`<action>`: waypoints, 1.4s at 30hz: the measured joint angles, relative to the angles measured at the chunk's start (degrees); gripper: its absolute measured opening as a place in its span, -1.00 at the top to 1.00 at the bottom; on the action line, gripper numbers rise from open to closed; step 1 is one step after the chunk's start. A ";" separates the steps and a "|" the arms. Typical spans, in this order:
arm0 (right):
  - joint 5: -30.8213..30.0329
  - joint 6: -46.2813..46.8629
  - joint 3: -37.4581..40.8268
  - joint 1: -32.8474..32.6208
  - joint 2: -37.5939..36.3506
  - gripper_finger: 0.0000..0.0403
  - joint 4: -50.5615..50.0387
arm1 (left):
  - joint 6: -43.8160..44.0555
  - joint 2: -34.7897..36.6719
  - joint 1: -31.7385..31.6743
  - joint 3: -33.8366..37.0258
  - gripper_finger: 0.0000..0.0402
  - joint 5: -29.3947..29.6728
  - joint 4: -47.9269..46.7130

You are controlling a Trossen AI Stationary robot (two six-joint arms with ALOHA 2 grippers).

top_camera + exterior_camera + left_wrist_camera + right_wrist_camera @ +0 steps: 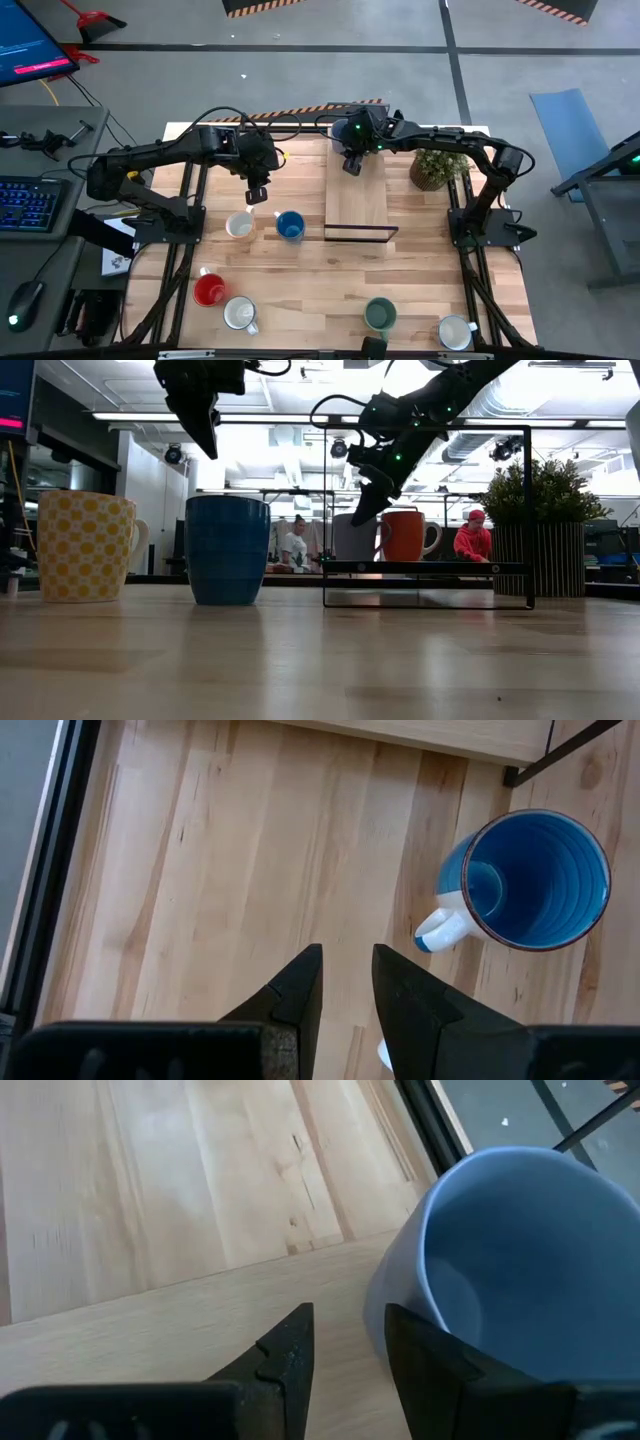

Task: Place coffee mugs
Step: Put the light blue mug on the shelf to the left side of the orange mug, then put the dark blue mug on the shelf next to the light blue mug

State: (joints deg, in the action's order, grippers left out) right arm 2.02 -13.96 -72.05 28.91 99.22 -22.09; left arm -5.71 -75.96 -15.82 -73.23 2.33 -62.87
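Left gripper: I see it hanging above the table, over bare wood just behind the cream mug and the dark blue mug. Jaws nearly together, a narrow gap between the fingers, nothing held.

Right gripper: I see it over the back part of the raised wooden shelf, tilted down. Jaws close together with a small gap, empty. The light blue mug stands just beside its fingertips on the shelf.

Shelf mugs: in the low view I read 2 on the shelf, a pale one partly behind the gripper and an orange mug with its handle to the right.

Table mugs, middle row: cream with yellow dots and dark blue, side by side, upright, apart.

Table mugs, front row: red mug, white mug, green mug, another white mug.

Plant: in a pot at the shelf's right side.

Background: 2 people sit in the room beyond the table.
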 joint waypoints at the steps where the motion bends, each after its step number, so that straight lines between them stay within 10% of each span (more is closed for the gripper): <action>1: -0.01 0.00 0.00 0.00 0.00 0.44 0.21 | 0.08 0.02 0.00 0.00 0.60 0.02 0.00; 20: 9.36 5.02 -2.99 0.14 -0.33 0.44 0.84 | -0.42 0.02 -0.02 0.00 0.60 0.00 0.00; 25: 18.67 4.46 -12.94 -2.74 -0.33 0.44 -14.29 | -0.49 0.01 -0.01 0.00 0.60 0.02 0.00; 32: 16.45 4.95 -25.92 -8.73 -0.41 0.44 -47.38 | -0.31 0.02 0.00 0.00 0.60 0.02 0.00; 42: 10.78 12.62 -16.49 -17.60 -10.44 0.44 -61.21 | 1.77 0.02 0.02 0.00 0.60 0.00 -0.04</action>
State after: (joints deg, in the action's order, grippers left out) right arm 12.80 -1.33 -88.54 11.31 88.78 -83.30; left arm -3.93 -75.94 -15.79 -73.23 2.33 -62.91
